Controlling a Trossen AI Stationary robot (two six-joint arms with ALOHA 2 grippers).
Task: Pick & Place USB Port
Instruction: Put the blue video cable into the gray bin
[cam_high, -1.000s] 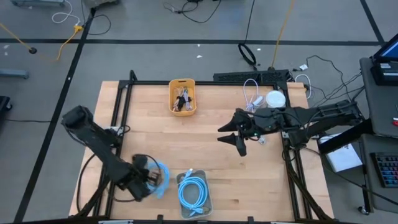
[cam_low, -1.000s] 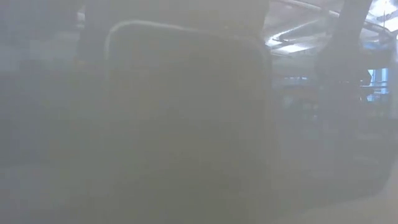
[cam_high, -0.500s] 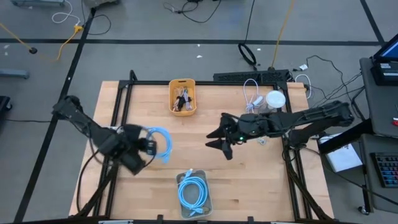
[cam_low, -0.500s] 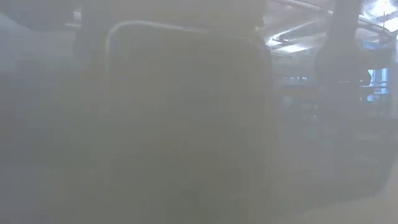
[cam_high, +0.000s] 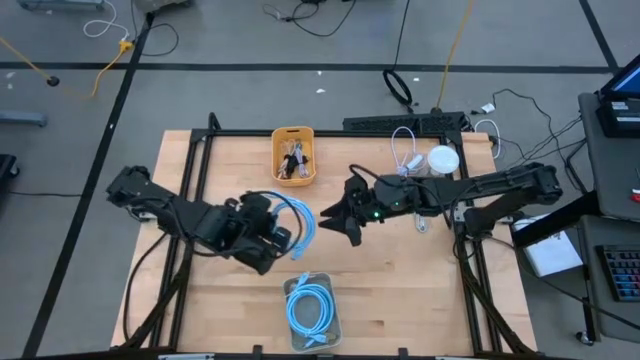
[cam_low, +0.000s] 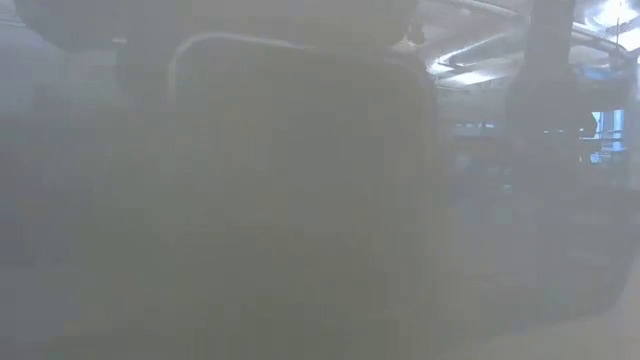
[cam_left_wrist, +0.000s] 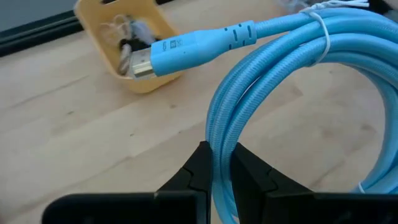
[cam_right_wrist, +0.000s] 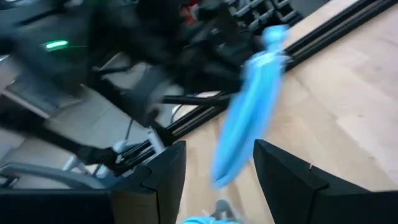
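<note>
— Grey floor (cam_high: 250, 60) runs all round the bench, crossed by dark tape lines and loose cables; what sits on it?

— On that floor stands a pale wooden table (cam_high: 420, 290) with a black frame along its edges. At the far right edge of the picture there is a desk with a laptop (cam_high: 622, 95). The low view is clouded over and tells nothing clearly.

— And the arms?

— Both reach toward the table's middle. The left gripper (cam_high: 280, 235) comes in from the left, its jaws closed on a coiled blue USB cable (cam_high: 298, 222), which hangs lifted above the wood. In the left wrist view the dark fingers (cam_left_wrist: 200, 168) pinch the cable's loop, and its plug points toward the yellow bin.

— The right one?

— The right gripper (cam_high: 338, 214) comes from the right, jaws partly open and holding nothing, just beside the lifted cable.

— Smaller things?

— A clear tray (cam_high: 292, 330) at the near edge holds a second blue cable coil (cam_high: 310, 305). A yellow bin (cam_high: 293, 155) at the far edge holds small bundled cables. A white cable (cam_high: 405, 150) and a white round object (cam_high: 443, 160) lie far right.
</note>
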